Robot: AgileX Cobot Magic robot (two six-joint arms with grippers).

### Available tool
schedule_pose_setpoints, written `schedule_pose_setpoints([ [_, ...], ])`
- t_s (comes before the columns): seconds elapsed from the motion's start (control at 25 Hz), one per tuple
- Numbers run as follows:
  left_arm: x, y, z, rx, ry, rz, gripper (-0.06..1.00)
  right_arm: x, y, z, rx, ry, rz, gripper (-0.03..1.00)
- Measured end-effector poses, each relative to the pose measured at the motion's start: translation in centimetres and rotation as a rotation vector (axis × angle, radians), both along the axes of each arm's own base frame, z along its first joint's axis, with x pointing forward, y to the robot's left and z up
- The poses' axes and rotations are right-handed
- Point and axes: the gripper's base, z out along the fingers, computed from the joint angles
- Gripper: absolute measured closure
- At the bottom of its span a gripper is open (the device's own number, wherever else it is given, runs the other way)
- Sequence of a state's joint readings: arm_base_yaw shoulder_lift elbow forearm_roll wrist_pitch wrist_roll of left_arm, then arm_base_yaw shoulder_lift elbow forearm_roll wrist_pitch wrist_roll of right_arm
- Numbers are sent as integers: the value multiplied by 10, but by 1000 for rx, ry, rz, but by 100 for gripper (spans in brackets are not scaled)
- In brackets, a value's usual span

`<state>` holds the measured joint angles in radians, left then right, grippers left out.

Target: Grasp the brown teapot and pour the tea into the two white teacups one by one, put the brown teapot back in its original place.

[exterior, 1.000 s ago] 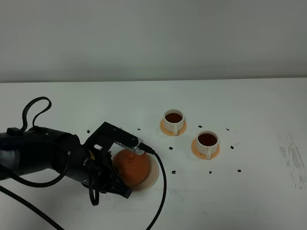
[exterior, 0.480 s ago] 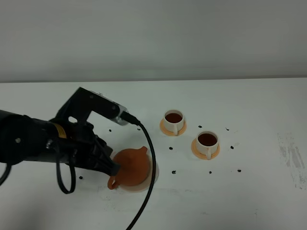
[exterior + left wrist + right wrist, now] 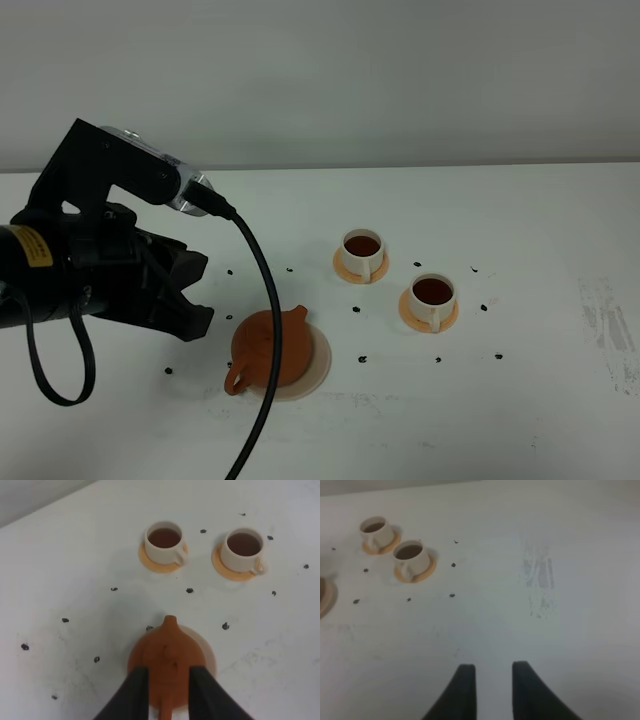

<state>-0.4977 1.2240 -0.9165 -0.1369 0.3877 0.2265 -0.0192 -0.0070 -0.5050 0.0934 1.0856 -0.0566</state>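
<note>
Reddish-brown clay is nearest you: the squat round teapot (image 3: 270, 347) with its knobbed lid sits upright on the flat, pale beige coaster disc (image 3: 316, 362), its home spot. Its loop handle points toward your left arm and its short spout toward the cups, which suits a straight approach or retreat along the handle line.

Your left end effector (image 3: 166, 685) hangs above and just behind the teapot. In the left wrist view its two dark fingers (image 3: 134, 692) stand apart on either side of the handle, and the high view shows them raised clear of the pot, so it is released and holds nothing. Judging by that, the put-back step looks done.

Your right end effector (image 3: 492, 687) is partly open with nothing in it, parked over bare surface well apart from everything.

Farther out stand the two small cream-white cylindrical teacups, each on a round orange saucer. The cup nearer the wall (image 3: 362, 251) and the cup farther to your right (image 3: 433, 298) both hold dark reddish-brown tea (image 3: 433, 291), so both pours appear finished.

Your white tabletop (image 3: 540, 400) carries small dark specks scattered around the pot and cups, and a faint grey scuffed patch (image 3: 608, 320) at the far right. Behind it rises a plain pale grey wall (image 3: 320, 80).
</note>
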Motion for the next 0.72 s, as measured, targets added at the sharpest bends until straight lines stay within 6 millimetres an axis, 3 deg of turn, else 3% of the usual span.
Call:
schedule_pose_setpoints([
  [0.2, -10, 12, 12, 81, -57, -13, 71, 0, 0, 0, 0, 0, 0, 76],
  [0.4, -37, 54, 32, 74, -8, 133, 74, 0, 0, 0, 0, 0, 0, 76],
  [0.56, -70, 95, 44, 60, 63, 318, 82, 0, 0, 0, 0, 0, 0, 76],
  [0.72, -113, 119, 58, 43, 38, 446, 89, 0, 0, 0, 0, 0, 0, 76],
])
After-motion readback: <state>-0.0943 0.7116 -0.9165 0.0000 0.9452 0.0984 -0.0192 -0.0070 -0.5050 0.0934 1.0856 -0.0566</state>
